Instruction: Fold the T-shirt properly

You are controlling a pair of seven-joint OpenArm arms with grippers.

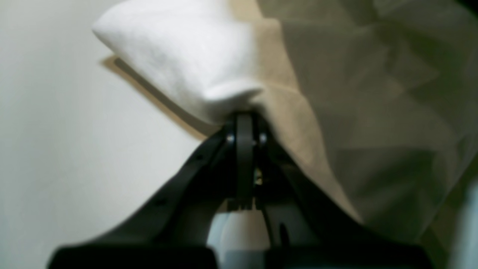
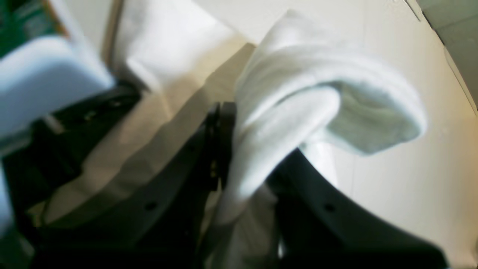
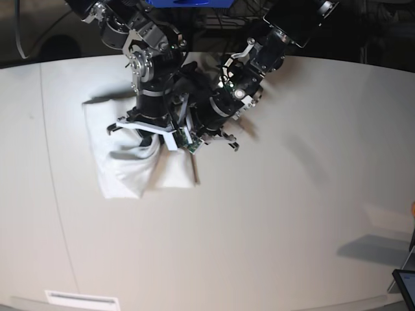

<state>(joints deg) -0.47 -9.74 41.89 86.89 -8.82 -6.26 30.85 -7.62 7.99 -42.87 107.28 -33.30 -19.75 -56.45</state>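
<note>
The T-shirt [image 3: 123, 175] is a bunched white heap on the left part of the table, showing only plain white cloth. Both arms reach down over its right side, close together. In the left wrist view my left gripper [image 1: 244, 117] is shut, its black jaws pinching a white fold of the T-shirt [image 1: 179, 56], with more cloth draping in shadow to the right. My right gripper [image 2: 227, 127] is shut on a thick rolled bunch of the T-shirt [image 2: 317, 97] that curls over its fingers. In the base view the left gripper [image 3: 193, 141] and right gripper [image 3: 154, 139] are partly hidden by the arms.
The white table [image 3: 272, 214] stretches wide to the right and front of the shirt. A dark tablet corner [image 3: 405, 285] sits at the bottom right edge, and a white label strip [image 3: 81, 299] lies at the front left. The arm bases crowd the back middle.
</note>
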